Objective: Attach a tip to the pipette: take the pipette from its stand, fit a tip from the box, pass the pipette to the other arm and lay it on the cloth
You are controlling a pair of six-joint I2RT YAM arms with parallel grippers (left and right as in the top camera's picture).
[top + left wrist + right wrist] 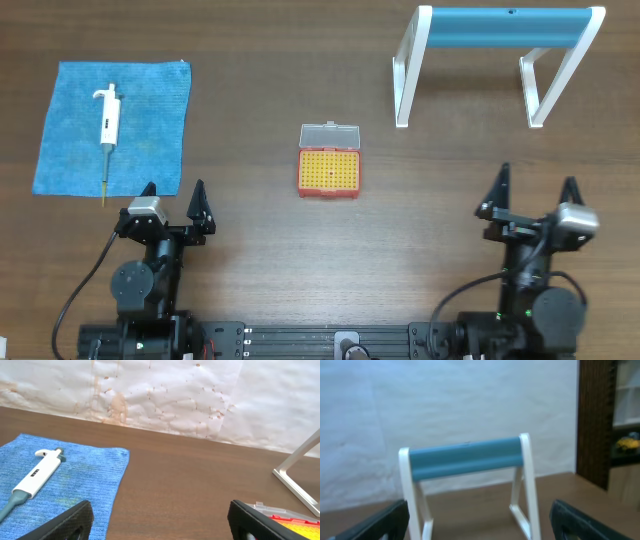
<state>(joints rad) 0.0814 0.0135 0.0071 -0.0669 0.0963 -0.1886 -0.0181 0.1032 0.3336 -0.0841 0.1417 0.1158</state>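
Pipette (pixel 108 120): flat on cloth, at 10 o'clock on table (pixel 300 270); head toward 12 o'clock.
Tip (pixel 104 188): fitted on pipette, pointing to 6 o'clock; fine end reaching the cloth's near edge.
Cloth (pixel 155 100): blue, spread flat at 10 o'clock.
Tip box (pixel 329 172): mid-table, at 4 o'clock from cloth and well apart; lid tipped open toward 12 o'clock, yellow rack showing.
Stand (pixel 505 28): white legs, blue bar, at 1 o'clock.
Left gripper (pixel 173 186): at 7 o'clock, fingers spread wide, just off the cloth's 6 o'clock edge, apart from pipette.
Right gripper (pixel 537 176): at 5 o'clock, fingers spread wide, facing stand at its 12 o'clock, well apart.
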